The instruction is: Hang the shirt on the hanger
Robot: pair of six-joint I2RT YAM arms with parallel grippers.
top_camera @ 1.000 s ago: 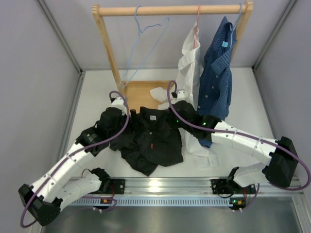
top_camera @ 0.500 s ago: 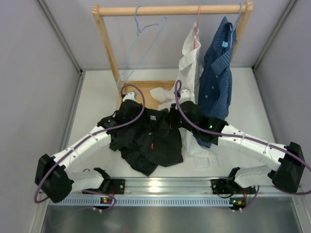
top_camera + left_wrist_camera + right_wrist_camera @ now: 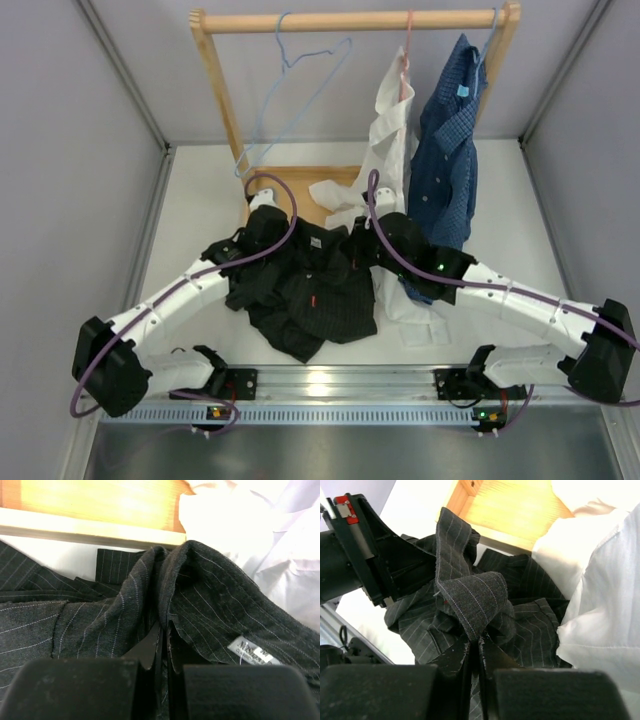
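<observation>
The black pinstriped shirt (image 3: pixel 312 292) lies crumpled on the table between my two arms, collar toward the rack. My left gripper (image 3: pixel 272 228) is at the collar's left end; in the left wrist view it (image 3: pixel 164 631) is shut on a raised fold of the shirt (image 3: pixel 210 592), near the white neck label (image 3: pixel 250 651). My right gripper (image 3: pixel 362 243) is at the collar's right end; in its wrist view it (image 3: pixel 476 642) pinches a lifted flap of the shirt (image 3: pixel 475 597). The light-blue hanger (image 3: pixel 300 85) hangs empty from the rail, behind and above the shirt.
A wooden rack (image 3: pixel 350 20) with a wooden base board (image 3: pixel 290 188) stands at the back. A white shirt (image 3: pixel 388 125) on a pink hanger and a blue dotted shirt (image 3: pixel 445 150) hang at its right; the white shirt's tail (image 3: pixel 415 322) lies beside my right arm.
My left arm swung in from the left to the collar and its jaws shut on the fabric. The right arm shifted slightly while holding its flap. The hanger swayed a little.
</observation>
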